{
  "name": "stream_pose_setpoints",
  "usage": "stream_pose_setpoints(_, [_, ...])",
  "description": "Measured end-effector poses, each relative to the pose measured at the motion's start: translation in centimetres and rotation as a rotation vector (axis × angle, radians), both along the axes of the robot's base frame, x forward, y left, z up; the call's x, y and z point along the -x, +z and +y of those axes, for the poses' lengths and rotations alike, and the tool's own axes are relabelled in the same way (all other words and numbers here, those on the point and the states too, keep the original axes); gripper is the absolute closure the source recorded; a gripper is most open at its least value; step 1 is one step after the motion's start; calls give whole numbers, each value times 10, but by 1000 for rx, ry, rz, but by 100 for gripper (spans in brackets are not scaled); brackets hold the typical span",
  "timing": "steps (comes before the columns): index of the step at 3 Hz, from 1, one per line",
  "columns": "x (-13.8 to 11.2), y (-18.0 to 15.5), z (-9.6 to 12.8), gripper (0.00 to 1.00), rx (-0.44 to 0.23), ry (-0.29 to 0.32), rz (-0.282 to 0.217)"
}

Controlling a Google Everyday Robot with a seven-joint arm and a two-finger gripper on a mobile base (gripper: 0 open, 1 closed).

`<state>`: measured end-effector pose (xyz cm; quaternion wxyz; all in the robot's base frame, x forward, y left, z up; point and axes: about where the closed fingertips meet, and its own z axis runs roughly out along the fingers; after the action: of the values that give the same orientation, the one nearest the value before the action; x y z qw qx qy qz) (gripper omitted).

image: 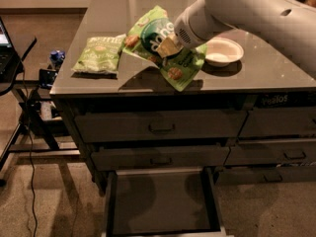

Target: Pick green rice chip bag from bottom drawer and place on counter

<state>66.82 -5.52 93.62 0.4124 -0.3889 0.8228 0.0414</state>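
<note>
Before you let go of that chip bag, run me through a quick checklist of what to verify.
1. Grip: gripper above the counter, jaws shut on the green rice chip bag: ok.
2. Bag over counter, not over the drawer: ok.
3. Bag's lowest corner touching counter: cannot tell.
4. Room between kettle bag and white bowl: ok.
5. Closing the bottom drawer: not ok, it stands open.

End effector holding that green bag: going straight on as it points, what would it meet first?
The end effector hangs above the counter, gripping the green rice chip bag. Straight on lies the paler kettle bag, though it might pass above it.
</note>
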Motion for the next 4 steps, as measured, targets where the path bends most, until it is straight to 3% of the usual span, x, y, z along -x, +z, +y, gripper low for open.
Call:
stream_pose_setpoints(2, [-48, -39, 21, 100, -100, 39, 162])
stream_pose_setpoints(3, [-70, -48, 36, 100, -106, 64, 217])
stream_pose_setpoints(4, [-73, -45, 37, 81, -109, 66, 214])
